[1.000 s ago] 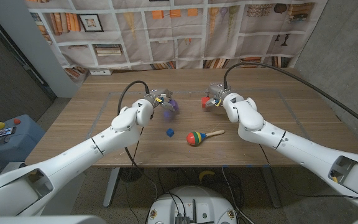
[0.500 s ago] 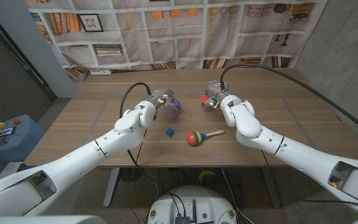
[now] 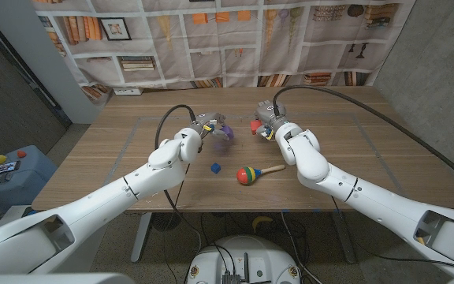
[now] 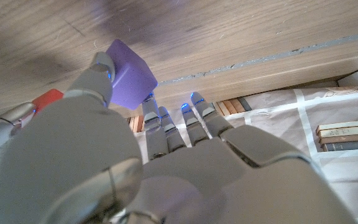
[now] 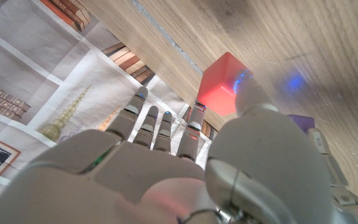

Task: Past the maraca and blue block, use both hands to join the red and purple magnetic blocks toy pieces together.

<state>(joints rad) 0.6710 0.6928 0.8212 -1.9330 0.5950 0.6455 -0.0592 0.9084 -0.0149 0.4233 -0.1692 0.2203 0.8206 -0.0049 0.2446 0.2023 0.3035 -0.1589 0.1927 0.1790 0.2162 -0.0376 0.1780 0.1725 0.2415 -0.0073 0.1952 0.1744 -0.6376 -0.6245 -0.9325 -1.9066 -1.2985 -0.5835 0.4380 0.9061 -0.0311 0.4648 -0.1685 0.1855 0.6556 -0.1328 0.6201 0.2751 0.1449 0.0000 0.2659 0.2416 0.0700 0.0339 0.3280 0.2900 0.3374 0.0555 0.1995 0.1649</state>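
Left robot hand holds the purple block above the counter, right robot hand holds the red block just to its right, with a gap between the two. Nearer, the blue block lies left of the maraca, both on the counter.

Wooden table occupies centre frame. Behind it, across the top, a hung backdrop printed with bookshelves. Grey wall at upper right. Low blue cabinet at left edge, small coloured objects on top
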